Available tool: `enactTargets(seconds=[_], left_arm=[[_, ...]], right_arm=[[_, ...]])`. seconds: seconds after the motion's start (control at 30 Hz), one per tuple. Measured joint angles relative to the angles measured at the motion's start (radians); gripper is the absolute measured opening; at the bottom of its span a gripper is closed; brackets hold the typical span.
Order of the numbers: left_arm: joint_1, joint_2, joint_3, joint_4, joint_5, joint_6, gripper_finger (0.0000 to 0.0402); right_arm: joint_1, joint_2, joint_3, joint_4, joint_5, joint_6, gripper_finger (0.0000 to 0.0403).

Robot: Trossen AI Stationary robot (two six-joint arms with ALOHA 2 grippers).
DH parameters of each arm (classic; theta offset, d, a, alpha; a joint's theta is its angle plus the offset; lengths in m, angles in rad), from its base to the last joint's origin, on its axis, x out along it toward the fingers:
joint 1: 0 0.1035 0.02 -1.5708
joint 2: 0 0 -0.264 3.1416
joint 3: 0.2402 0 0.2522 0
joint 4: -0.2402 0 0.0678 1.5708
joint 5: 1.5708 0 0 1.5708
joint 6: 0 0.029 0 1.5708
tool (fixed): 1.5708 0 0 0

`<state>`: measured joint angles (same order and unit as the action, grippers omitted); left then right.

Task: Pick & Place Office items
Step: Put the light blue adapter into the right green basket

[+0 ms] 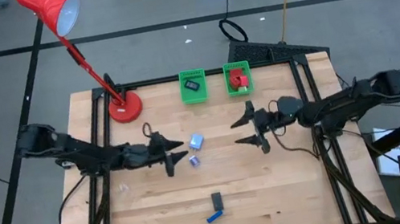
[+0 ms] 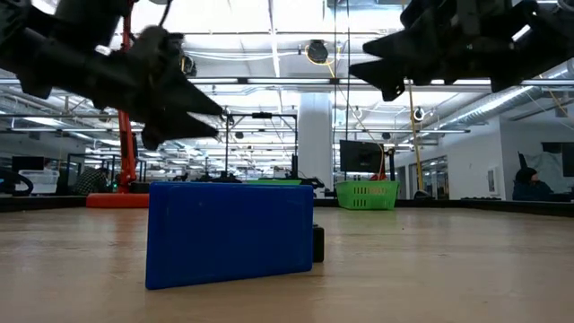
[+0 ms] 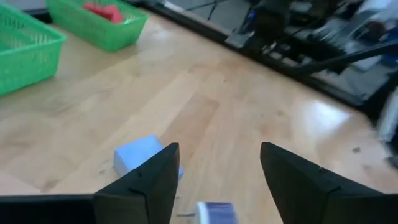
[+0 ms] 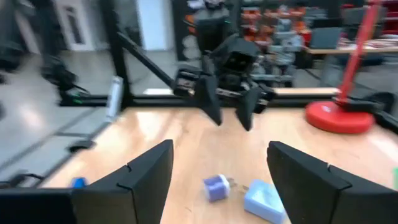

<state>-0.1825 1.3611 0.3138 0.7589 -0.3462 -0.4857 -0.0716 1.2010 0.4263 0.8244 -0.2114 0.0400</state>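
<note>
- Beside the pale blue cube [image 1: 196,140], left tool [image 1: 178,155] is hovering with fingers spread, gripping nothing.
- Right tool [image 1: 249,129] is hanging opposite the cube, fingers apart, empty.
- Small purple piece [image 1: 194,160] is lying just beside the cube on the table [image 1: 294,186].

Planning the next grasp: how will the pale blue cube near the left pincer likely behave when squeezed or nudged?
The pale blue cube has flat faces and rests flat on the table, so it probably slides rather than rolls. It looks small and probably light. The open left pincer seems wide enough to span it.
</note>
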Motion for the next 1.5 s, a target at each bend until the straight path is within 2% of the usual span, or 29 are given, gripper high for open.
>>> enactTargets(seconds=[0.07, 0.17, 0.43, 0.67, 0.9, 1.07, 1.33, 1.5], left_arm=[[0.005, 0.062, 0.031, -0.001, -0.016, -0.003, 0.0238], [0.02, 0.148, 0.093, -0.044, -0.021, -0.002, 0.0261], [0.092, 0.312, 0.339, -0.442, -0.013, -0.05, 0.0327], [0.123, 0.409, 0.493, -0.634, -0.013, -0.08, 0.0335], [0.139, 0.435, 0.56, -0.859, -0.021, -0.127, 0.0335], [0.143, 0.434, 0.562, -0.902, -0.023, -0.149, 0.0335], [0.135, 0.434, 0.561, -0.862, -0.025, 0.042, 0.0335], [0.134, 0.434, 0.561, -0.861, -0.022, 0.041, 0.0335]], right_arm=[[0.021, 0.0, 0.0, -0.012, 0.07, -0.007, 0.0268], [0.03, 0.0, 0.0, -0.008, 0.097, -0.007, 0.0283], [0.033, 0.0, 0.0, -0.012, 0.08, -0.006, 0.0285], [0.033, 0.0, 0.0, -0.014, 0.08, -0.036, 0.028], [0.033, 0.0, 0.0, -0.027, 0.08, -0.037, 0.0279], [0.033, 0.0, 0.0, -0.03, 0.08, -0.034, 0.0279], [0.032, 0.0, 0.0, -0.033, 0.08, -0.034, 0.0279], [0.032, 0.0, 0.0, -0.036, 0.08, -0.034, 0.0279]])
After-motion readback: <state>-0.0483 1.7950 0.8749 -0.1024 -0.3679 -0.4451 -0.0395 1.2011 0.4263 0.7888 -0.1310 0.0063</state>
